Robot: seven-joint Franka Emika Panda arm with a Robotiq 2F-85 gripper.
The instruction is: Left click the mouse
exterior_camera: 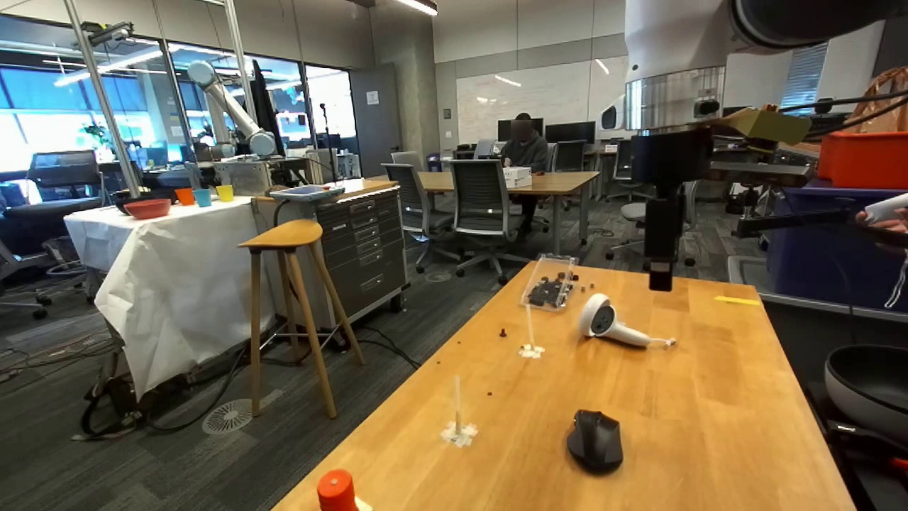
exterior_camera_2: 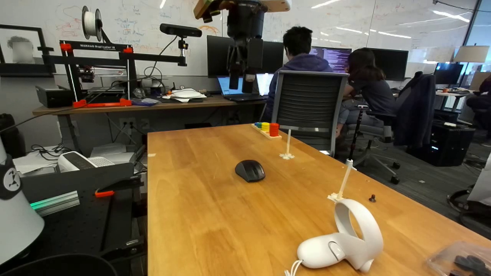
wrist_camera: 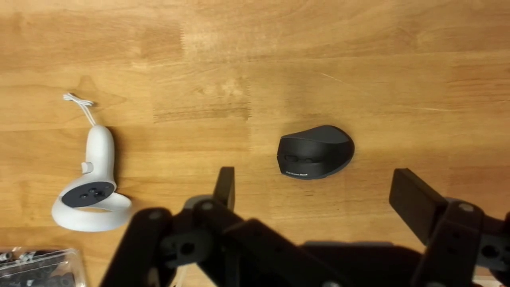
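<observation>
The black rounded mouse [exterior_camera: 594, 441] lies on the wooden table in both exterior views [exterior_camera_2: 250, 171]. In the wrist view the mouse [wrist_camera: 314, 152] sits just right of centre, with its scroll wheel and button end facing left. My gripper [wrist_camera: 316, 189] is open and empty in the wrist view. Its two black fingers stand wide apart below the mouse in the picture and do not touch it. In both exterior views the gripper [exterior_camera: 661, 275] [exterior_camera_2: 241, 82] hangs pointing down, well above the table top.
A white-and-grey handled controller [wrist_camera: 99, 159] with a cord lies left of the mouse. A clear box of dark parts [exterior_camera: 550, 291] stands at the table's far end. Two thin upright pegs [exterior_camera: 457, 401] [exterior_camera_2: 288, 142] are taped down. An orange-red stacking toy [exterior_camera_2: 274, 129] sits near the edge.
</observation>
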